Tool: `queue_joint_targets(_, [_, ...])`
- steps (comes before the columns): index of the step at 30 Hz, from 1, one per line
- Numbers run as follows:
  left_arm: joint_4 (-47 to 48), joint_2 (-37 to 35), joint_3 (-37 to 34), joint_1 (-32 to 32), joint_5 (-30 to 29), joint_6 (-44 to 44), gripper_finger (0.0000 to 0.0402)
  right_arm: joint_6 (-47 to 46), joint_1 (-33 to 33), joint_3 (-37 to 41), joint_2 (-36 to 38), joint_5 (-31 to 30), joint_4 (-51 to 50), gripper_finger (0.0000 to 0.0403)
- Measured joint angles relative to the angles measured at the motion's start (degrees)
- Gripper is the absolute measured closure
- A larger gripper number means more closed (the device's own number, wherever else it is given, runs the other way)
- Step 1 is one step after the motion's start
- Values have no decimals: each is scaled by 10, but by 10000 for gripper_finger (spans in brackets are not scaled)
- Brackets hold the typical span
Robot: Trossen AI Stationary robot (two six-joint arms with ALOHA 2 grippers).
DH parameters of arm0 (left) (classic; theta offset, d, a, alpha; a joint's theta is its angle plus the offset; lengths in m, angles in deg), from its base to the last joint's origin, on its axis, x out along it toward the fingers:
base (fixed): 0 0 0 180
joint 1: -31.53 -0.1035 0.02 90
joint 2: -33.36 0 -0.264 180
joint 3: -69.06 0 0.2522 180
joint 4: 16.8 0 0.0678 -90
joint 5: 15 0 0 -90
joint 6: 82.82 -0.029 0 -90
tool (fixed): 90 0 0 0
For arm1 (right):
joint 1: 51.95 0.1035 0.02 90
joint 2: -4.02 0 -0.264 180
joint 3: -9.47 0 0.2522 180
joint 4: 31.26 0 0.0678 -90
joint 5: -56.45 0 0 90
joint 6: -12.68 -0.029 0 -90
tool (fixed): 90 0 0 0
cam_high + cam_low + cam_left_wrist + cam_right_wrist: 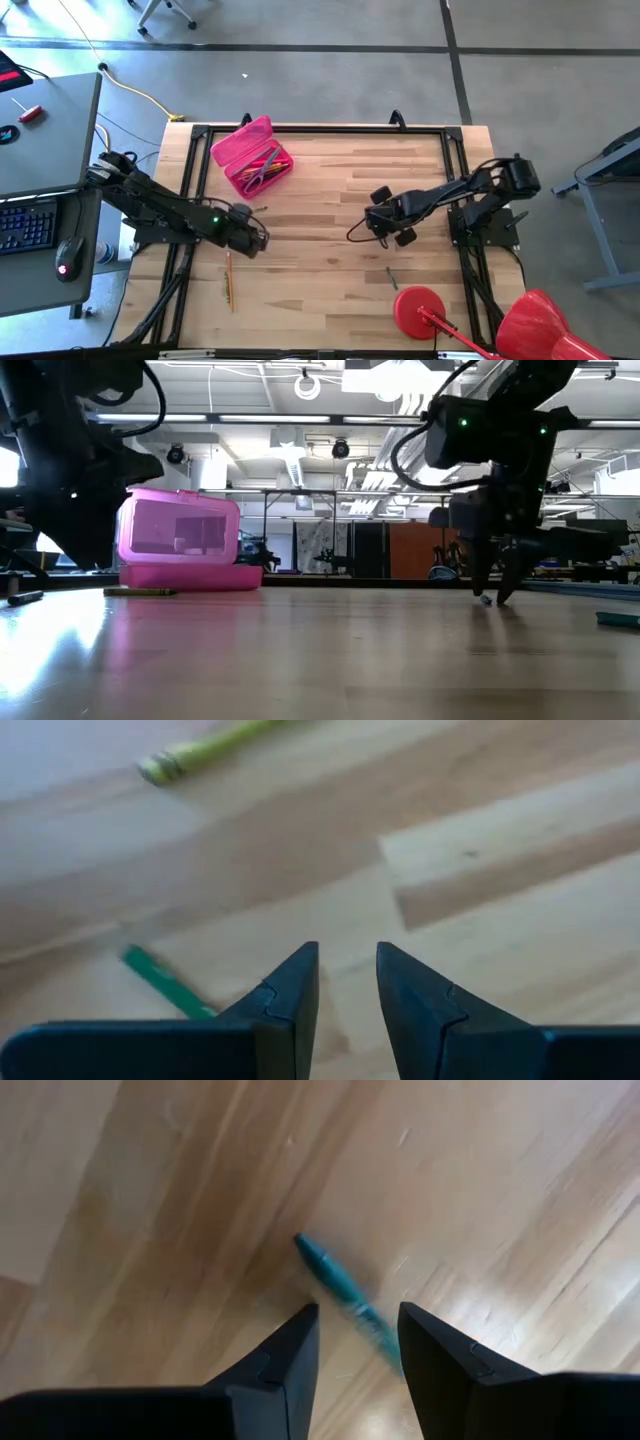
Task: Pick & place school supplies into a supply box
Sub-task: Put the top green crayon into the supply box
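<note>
The pink supply box point(252, 156) stands near the table's far left edge and holds scissors and several pencils. It also shows in the low view point(180, 550). My right gripper point(358, 1325) is open and points down at mid-table point(385, 226). Its fingertips stand on either side of a teal pen point(335, 1280) that lies flat on the wood. My left gripper point(348, 965) is open by a narrow gap, low over the table's left part point(256, 238), with nothing between its fingers. A green pencil point(165, 982) and a yellow-green one point(200, 745) lie beyond it. An orange pencil point(229, 280) lies nearer the near edge. My right gripper comes at the teal pen from above, fingers across it. The pen's nearer end point(385, 1342) runs in beside one finger point(440, 1355). I cannot tell whether that finger touches it. The pen lies flat on the table.
A red round disc with a handle point(420, 308) sits at the near right corner, with a small green stick point(392, 275) just beyond it. Black rails point(320, 128) frame the table. A desk with keyboard and mouse point(40, 225) stands to the left.
</note>
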Motion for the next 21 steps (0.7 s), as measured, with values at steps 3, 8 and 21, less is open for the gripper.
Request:
queue_joint_targets(3, [-28, 0, 0, 0, 9, 0, 268, 12, 0, 0, -8, -4, 2, 284])
queue_joint_targets(8, [-73, 0, 0, 0, 8, 0, 268, 19, 0, 0, -6, 4, 5, 284])
queue_joint_targets(21, [-177, 0, 0, 0, 9, 0, 268, 72, -13, 1, -6, 59, 1, 379])
